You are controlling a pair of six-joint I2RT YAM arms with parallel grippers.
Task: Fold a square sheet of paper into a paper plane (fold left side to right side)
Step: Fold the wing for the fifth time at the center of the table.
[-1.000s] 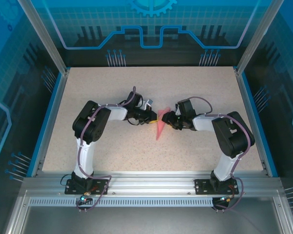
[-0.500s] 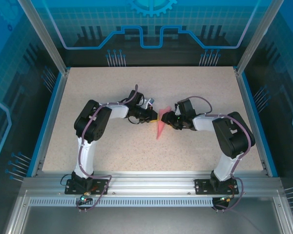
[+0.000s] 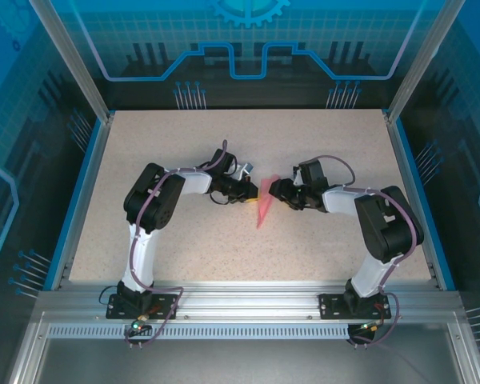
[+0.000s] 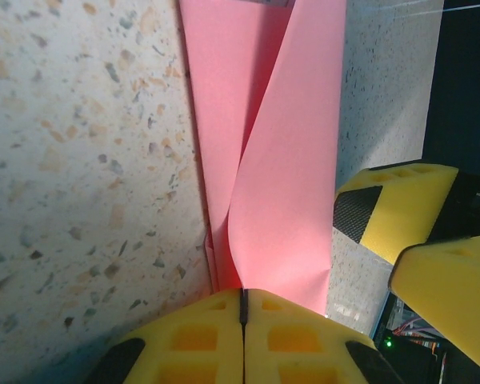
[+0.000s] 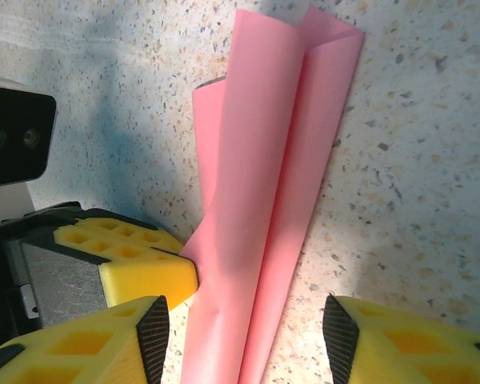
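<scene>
Pink paper plane (image 3: pixel 262 210) lies folded (one flap raised).

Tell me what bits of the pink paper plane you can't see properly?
- Top view: the paper plane is too small to count its folds, and the left hand and right hand crowd over its far end.
- Left wrist view: the left hand's shut fingers hide the plane's near end; the picture's top edge cuts off the other end.
- Right wrist view: the bottom edge cuts off the plane's lower end.
</scene>
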